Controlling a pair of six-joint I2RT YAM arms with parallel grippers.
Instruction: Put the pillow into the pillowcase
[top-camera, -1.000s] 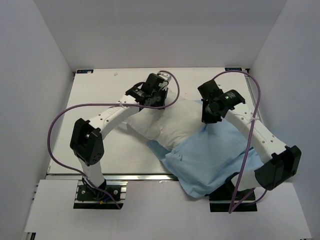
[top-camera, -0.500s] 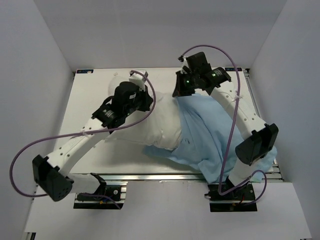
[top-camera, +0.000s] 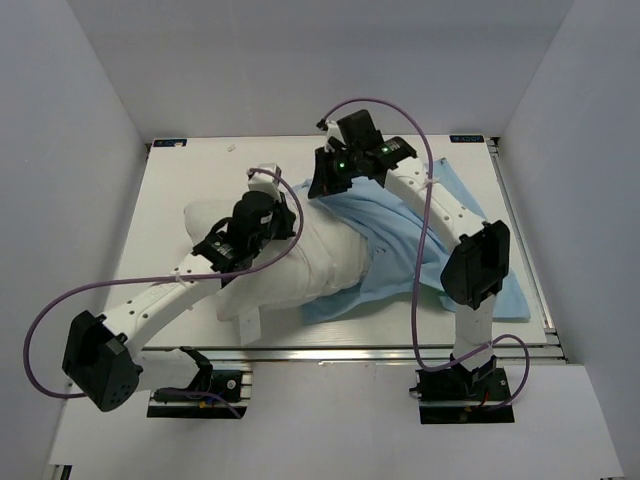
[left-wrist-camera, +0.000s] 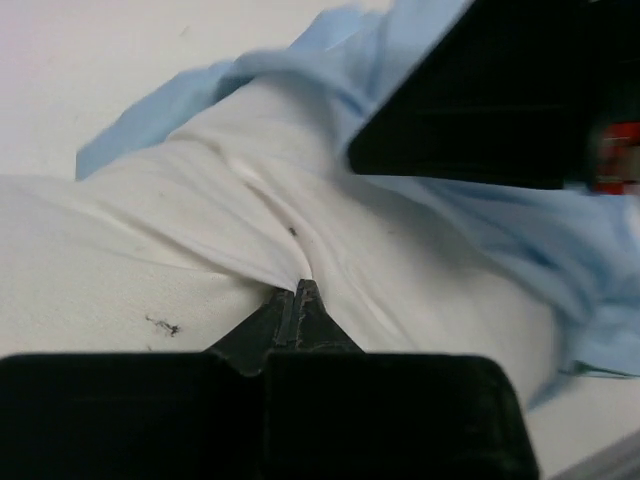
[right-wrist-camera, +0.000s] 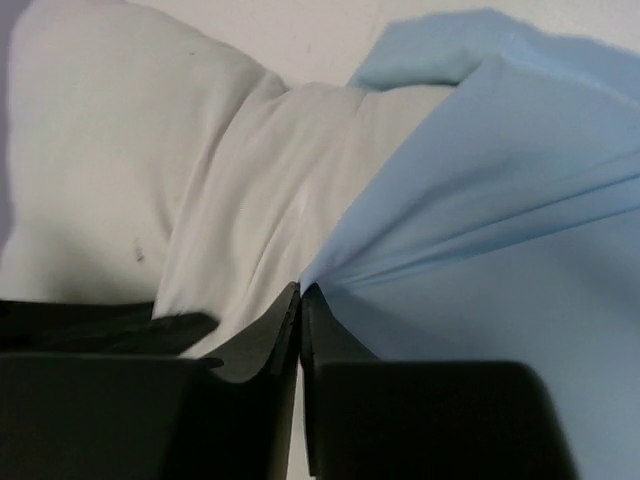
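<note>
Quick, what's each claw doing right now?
Left claw: shut, pinching the pillow fabric.
Right claw: shut, pinching the pillowcase edge.

- We see a white bench (top-camera: 180, 190), flat and matte, enclosed on three sides.
- A left wall (top-camera: 60, 200), a back wall (top-camera: 320, 70) and a right wall (top-camera: 590, 180) rise plain and white.
- A metal rail (top-camera: 330, 352) edges the bench's near side.
- The light is soft and even, with faint shadows.

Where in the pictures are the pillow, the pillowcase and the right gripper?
pillow (top-camera: 320, 265): top view, bare white middle.
pillowcase (top-camera: 395, 250): top view, blue fabric beside the pillow.
right gripper (right-wrist-camera: 300, 290): right wrist view, the black closed fingers at bottom centre.
</note>
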